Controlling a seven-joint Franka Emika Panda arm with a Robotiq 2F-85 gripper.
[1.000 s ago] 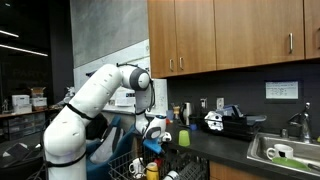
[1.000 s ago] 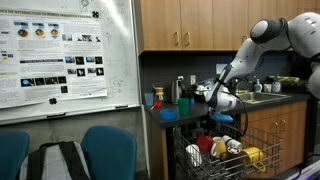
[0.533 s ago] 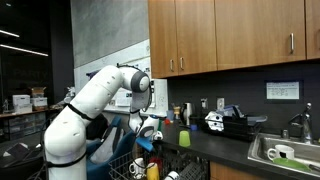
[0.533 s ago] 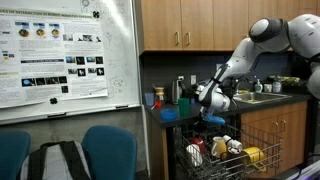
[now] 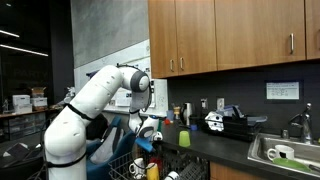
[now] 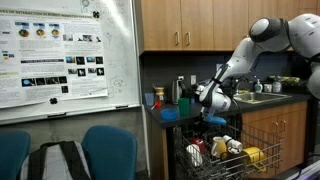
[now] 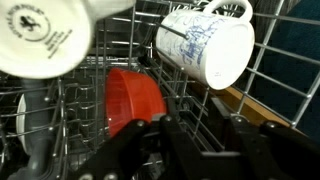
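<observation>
My gripper hangs low inside the pulled-out dish rack. Its fingers stand partly apart, and I can see nothing caught between them. In an exterior view the arm reaches down from the counter side, with the tool just above the crockery. I read this as letting go of the red cup after moving it: I'm lined up over it but have no contact. In the wrist view the cup sits down among the rack's wires, just ahead of the fingertips and a little toward the left of the picture, clear of both fingers. I can't tell which way its mouth faces. A white mug with blue print lies tipped above and to the right of it, and a white printed mug crowds in from the upper left. The next move is to finish opening and back away from the cup, with the fingers wide enough to clear the cup's wall and kept off the wires.
</observation>
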